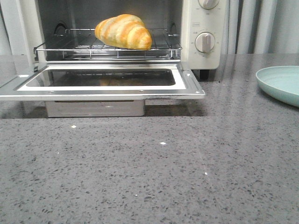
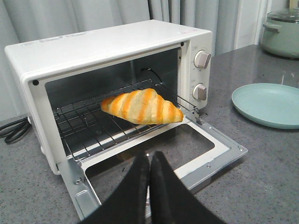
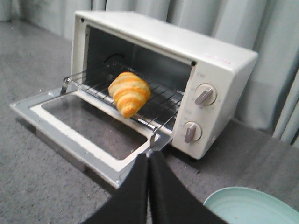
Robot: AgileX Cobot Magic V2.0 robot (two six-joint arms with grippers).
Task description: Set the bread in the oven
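Your bread sits on the wire rack inside the open oven, door folded flat over the bench. Only your left wrist view catches the lidded pot and black cable. Left fingers and right fingers are pressed together, holding nothing. The mint plate lies beside the oven. Panel lettering is too small to read.
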